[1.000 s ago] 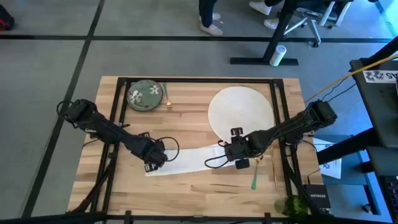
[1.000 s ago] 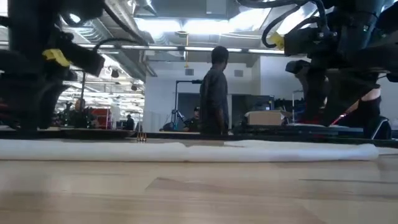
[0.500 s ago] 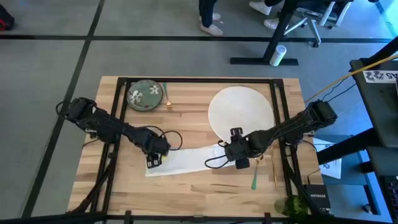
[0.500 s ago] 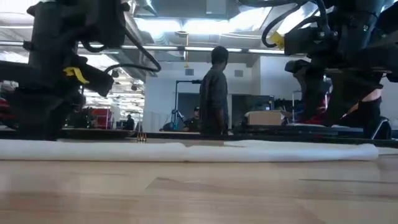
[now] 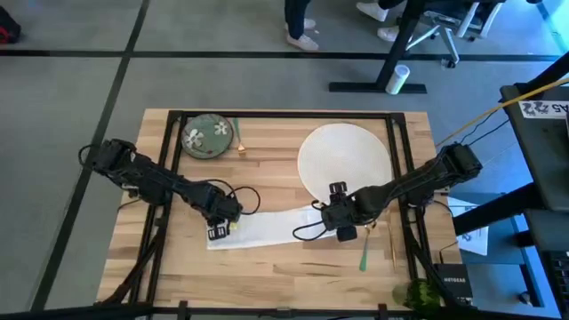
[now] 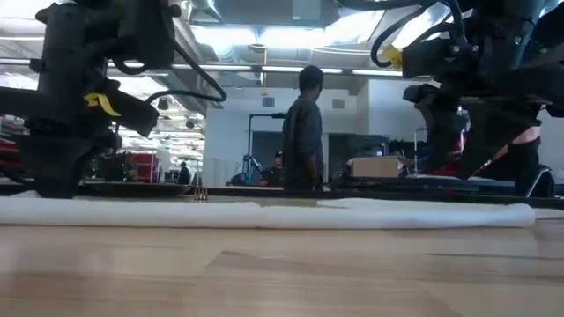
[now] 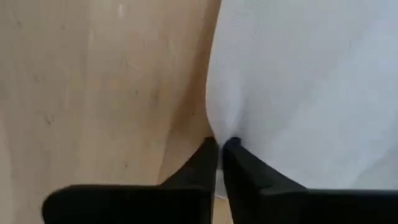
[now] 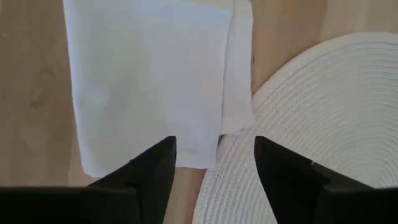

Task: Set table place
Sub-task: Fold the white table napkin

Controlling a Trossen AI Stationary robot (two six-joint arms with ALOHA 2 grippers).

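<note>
White napkin [image 5: 267, 229] laid flat on tabletop [image 5: 267, 267], one end beside large white placemat [image 5: 345, 160]. Left end effector [image 5: 218, 233] lowered at napkin's far end, fingers [image 7: 205, 165] pressed together, napkin edge pinched. Right end effector [image 5: 342, 233] held over napkin's placemat-side end, fingers [image 8: 152, 171] spread apart. Green flowered dish [image 5: 206, 136] seen at far corner.

Bare table [image 5: 284, 267] along near edge, below napkin [image 5: 267, 229].

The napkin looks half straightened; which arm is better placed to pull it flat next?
Probably the left. Its hand is already pinched shut on the napkin edge, while the right hand hangs open above the other end beside the placemat.
</note>
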